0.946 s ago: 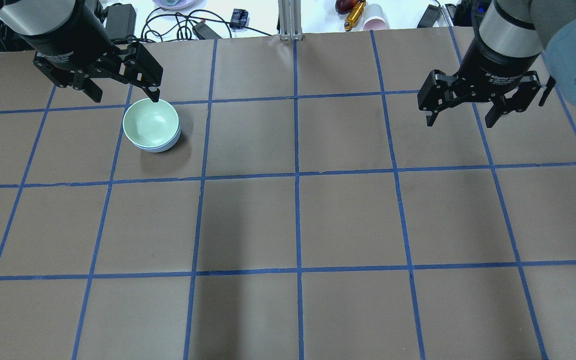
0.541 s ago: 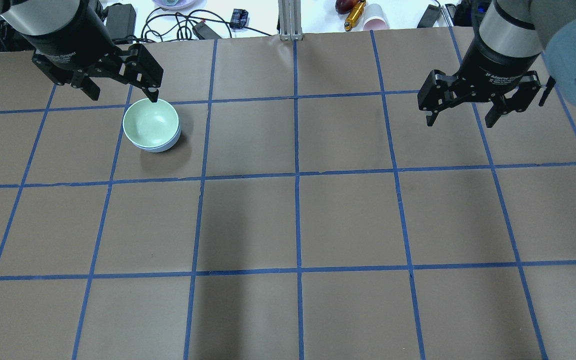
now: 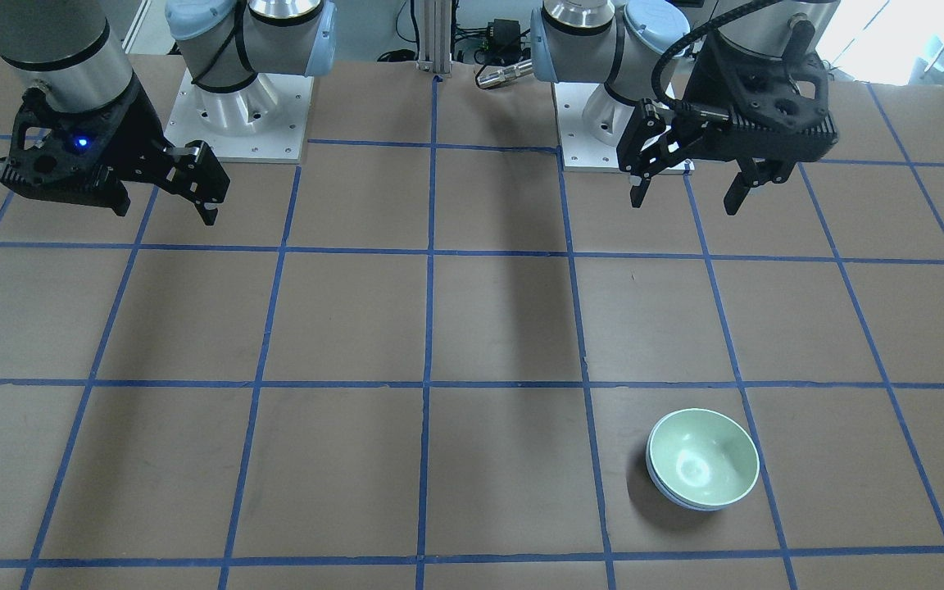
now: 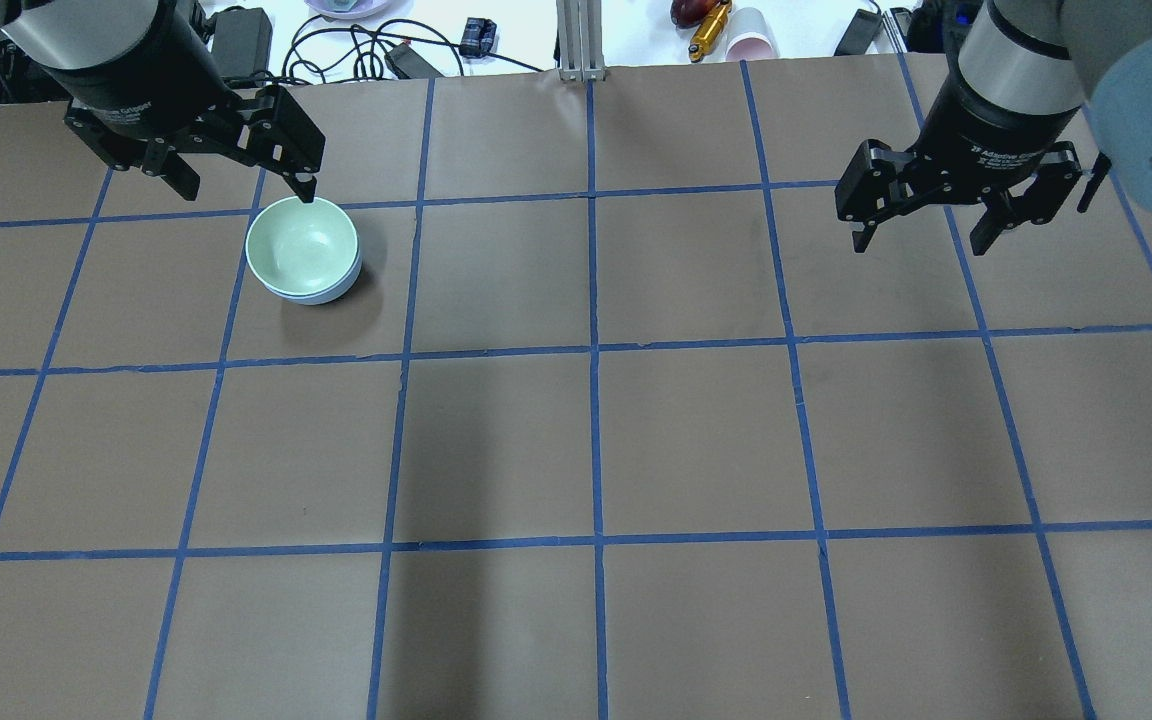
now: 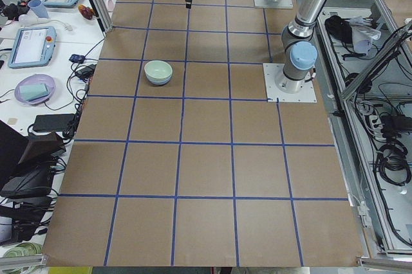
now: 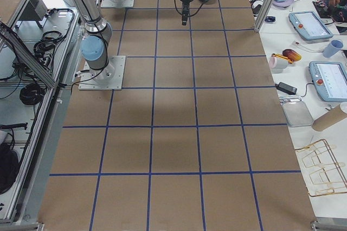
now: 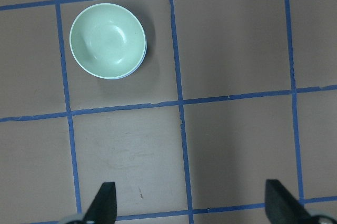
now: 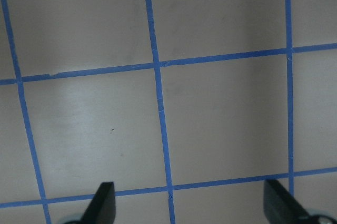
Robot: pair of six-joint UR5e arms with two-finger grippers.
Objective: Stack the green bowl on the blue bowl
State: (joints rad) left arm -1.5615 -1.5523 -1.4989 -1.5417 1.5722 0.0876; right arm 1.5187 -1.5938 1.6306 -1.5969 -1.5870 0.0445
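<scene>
The green bowl (image 4: 301, 248) sits upright, nested inside the blue bowl (image 4: 334, 290), of which only a thin edge shows below its rim. The pair stands on the table's far left part; it also shows in the front view, green (image 3: 701, 459) on blue (image 3: 673, 495), and in the left wrist view (image 7: 107, 40). My left gripper (image 4: 248, 190) is open and empty, hanging above and just beyond the bowls, not touching them. My right gripper (image 4: 921, 245) is open and empty over the table's far right part.
The brown table (image 4: 596, 440) is marked with a blue tape grid. Past its far edge lie cables (image 4: 356, 50), a pink cup (image 4: 751, 35) and a metal post (image 4: 581, 40). The arm bases (image 3: 234, 123) stand at the near side.
My left gripper has not moved, still open. The bowls and the right arm have not moved.
</scene>
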